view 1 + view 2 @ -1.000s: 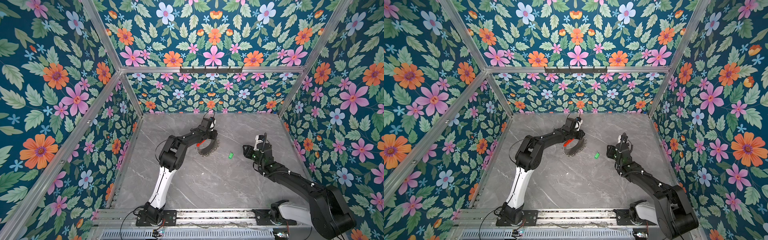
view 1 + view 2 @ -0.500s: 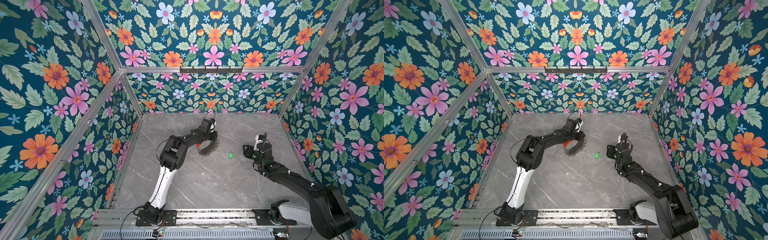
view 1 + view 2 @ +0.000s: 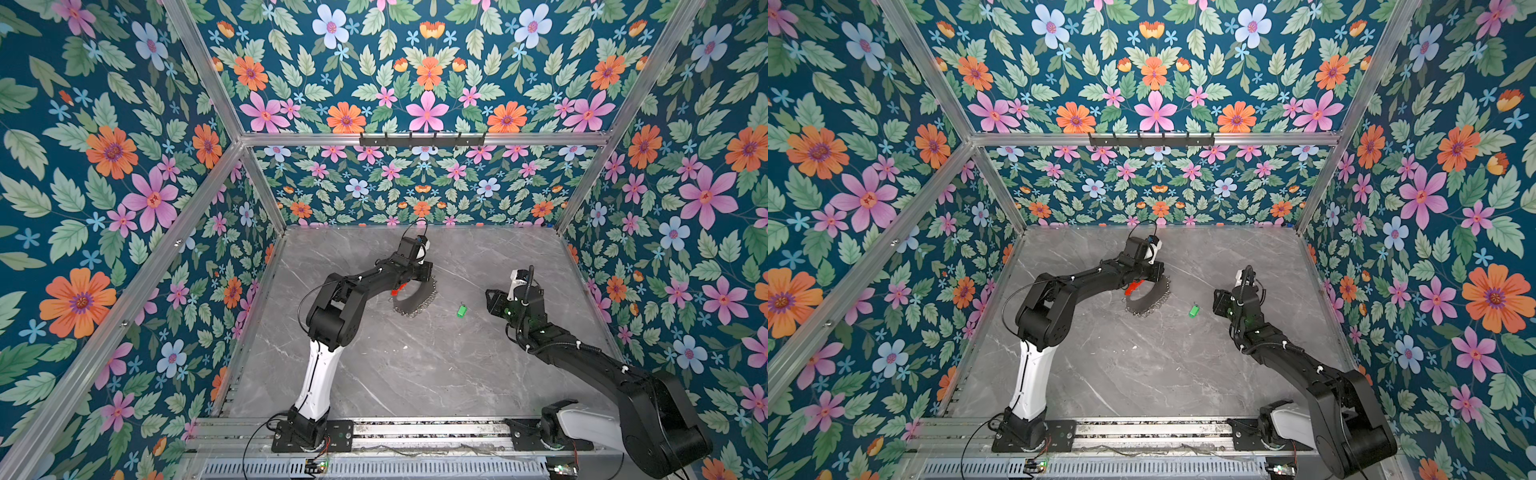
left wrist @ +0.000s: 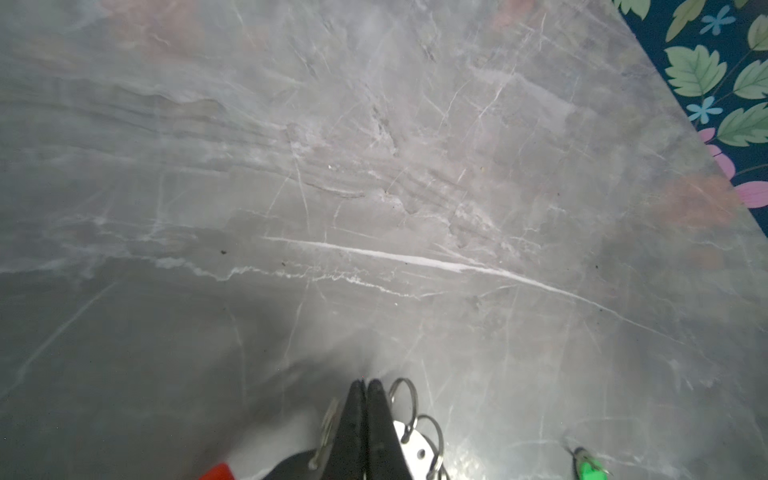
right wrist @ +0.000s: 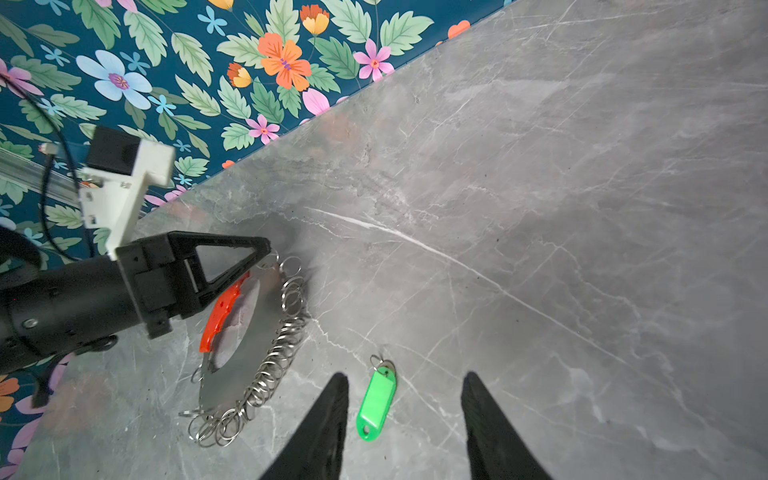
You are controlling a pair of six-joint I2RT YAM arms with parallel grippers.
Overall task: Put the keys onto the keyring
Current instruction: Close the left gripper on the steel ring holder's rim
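Observation:
The keyring (image 3: pixel 415 298) (image 3: pixel 1148 298) is a thin grey metal crescent with a red plastic arc (image 5: pixel 220 316) and several silver split rings along its outer edge. It rests mid-table. My left gripper (image 4: pixel 366 381) (image 3: pixel 426 272) is shut on the far end of the keyring (image 5: pixel 249 332), and small rings hang on both sides of the jaws. The keys, one bright green tag (image 5: pixel 376 403) (image 3: pixel 461 311) (image 3: pixel 1193 311) with a small metal loop, lie flat on the table to the keyring's right. My right gripper (image 5: pixel 403 376) (image 3: pixel 492 301) hovers open with the tag beyond and below its fingers, untouched.
The grey marble table (image 3: pixel 415 374) is boxed in by floral walls on three sides. A black hook rail (image 3: pixel 422 139) hangs high on the back wall. Both arm bases sit on the metal rail (image 3: pixel 415 432) at the front edge.
My left gripper's jaws have closed onto the end of the keyring. The right arm and the green tag have stayed in place.

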